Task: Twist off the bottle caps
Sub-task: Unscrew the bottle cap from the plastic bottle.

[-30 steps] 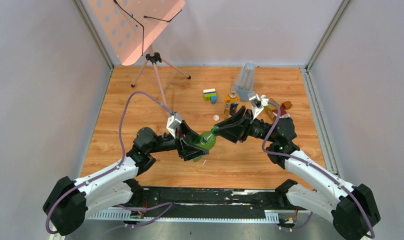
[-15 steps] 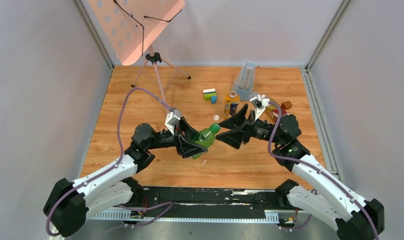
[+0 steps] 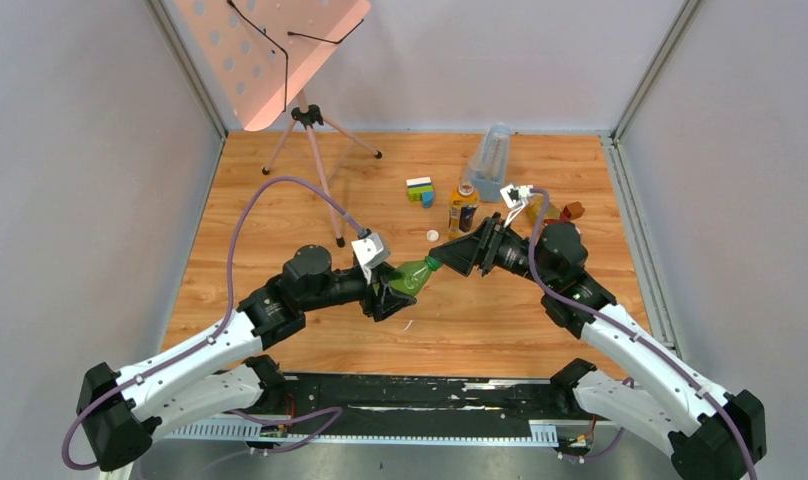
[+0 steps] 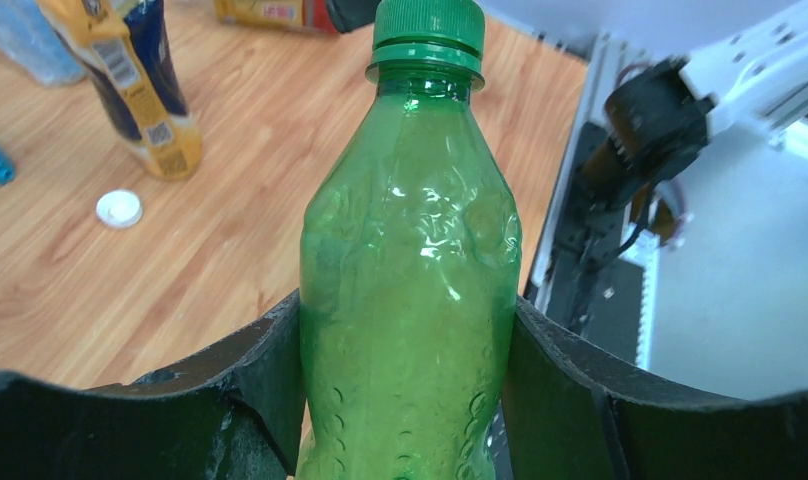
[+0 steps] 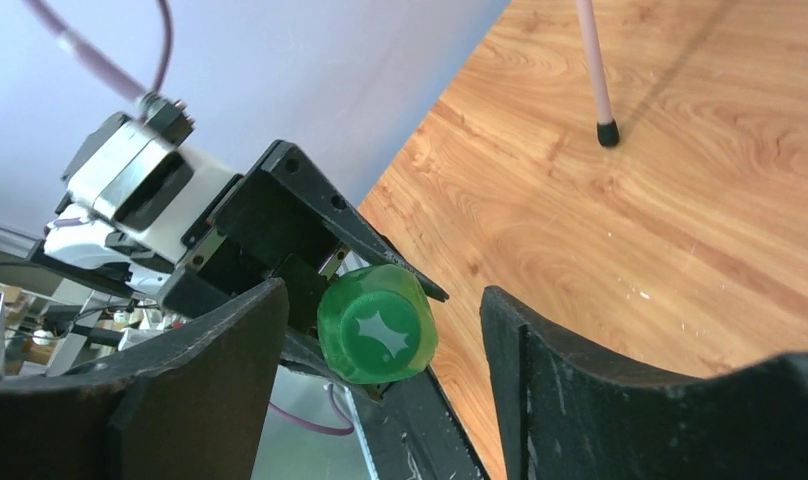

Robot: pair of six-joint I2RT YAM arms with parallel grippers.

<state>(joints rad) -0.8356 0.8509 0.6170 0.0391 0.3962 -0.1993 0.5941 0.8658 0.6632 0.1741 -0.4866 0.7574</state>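
Left fingers point(image 4: 230, 395) are pressed against the green bottle point(image 4: 410, 220), one on each side of its lower body. My left gripper point(image 3: 393, 291) is closed on it as far as the bottle's width allows. In the top view the bottle sits just below the middle of the frame. It is tilted, with its neck pointing up and to the right, and it looks lifted off the table point(image 3: 280, 200).

Right fingers point(image 5: 600, 400) stand wide apart, one on each side of the green cap point(image 5: 377, 325). From the right wrist I see a narrow gap on the cap's left and a broader one on its right. Neither finger touches it, so my right gripper point(image 3: 448, 259) holds nothing. It faces the bottle's mouth end-on. The cap is on the neck, at the top centre of the left wrist view.

A white cap point(image 3: 432, 236) lies loose on the wood just above the two grippers in the top view. From the left wrist it shows at the left, near the foot of the yellow-label bottle point(image 3: 463, 208), which stands upright. A third bottle point(image 4: 270, 10) is lying down, cut off by the top edge of that view.

Further up in the top view, right of centre, are a clear container point(image 3: 490, 160) and some bricks point(image 3: 420, 190). A brown block point(image 3: 575, 210) sits at the right, beside my right arm. A pink stand point(image 3: 280, 50) fills the upper left.
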